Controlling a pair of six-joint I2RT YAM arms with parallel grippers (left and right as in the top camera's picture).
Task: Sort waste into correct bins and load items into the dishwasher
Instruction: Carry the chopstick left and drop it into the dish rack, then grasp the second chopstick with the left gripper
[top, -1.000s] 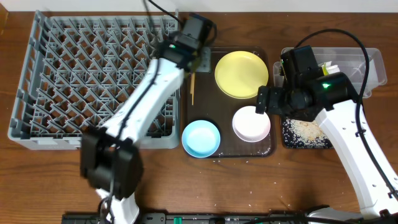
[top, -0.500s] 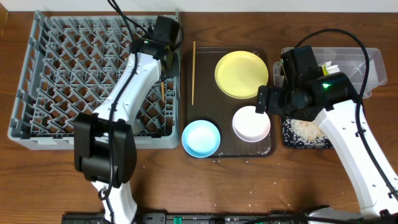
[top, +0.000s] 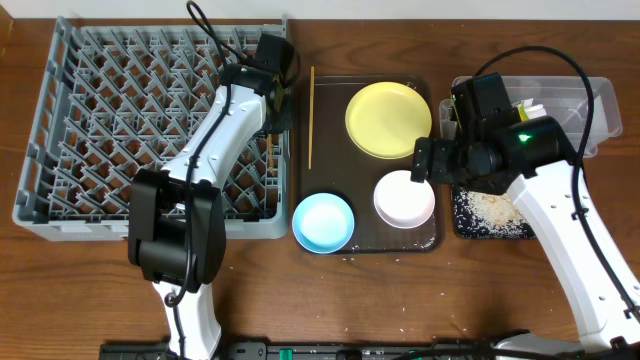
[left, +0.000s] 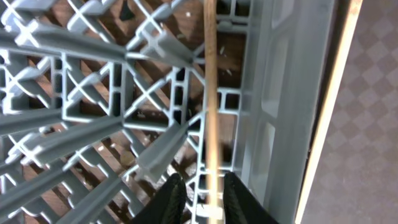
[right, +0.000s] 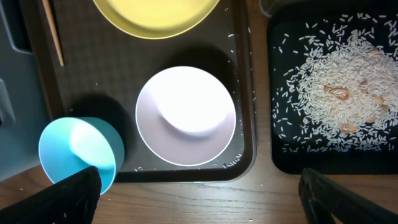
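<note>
Wooden chopstick (left: 211, 93) runs straight up your left-wrist view, its long axis along the dish rack (left: 273, 93) wall. It sits between the narrowly parted fingers of the left pincer (left: 204, 182); whether they grip it, you cannot tell. Overhead, the arm hides most of it. Your right pincer (right: 199, 193) gapes wide near the white bowl (right: 185, 117).

dish rack (top: 110, 110) left | serving tray (top: 335, 160) beside, right | plate (top: 388, 118) on tray, behind bowls (top: 404, 198)

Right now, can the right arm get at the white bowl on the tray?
Probably yes. The right gripper hangs open over the white bowl. Nothing lies in or over the bowl, and the blue bowl and yellow plate sit clear of it.
</note>
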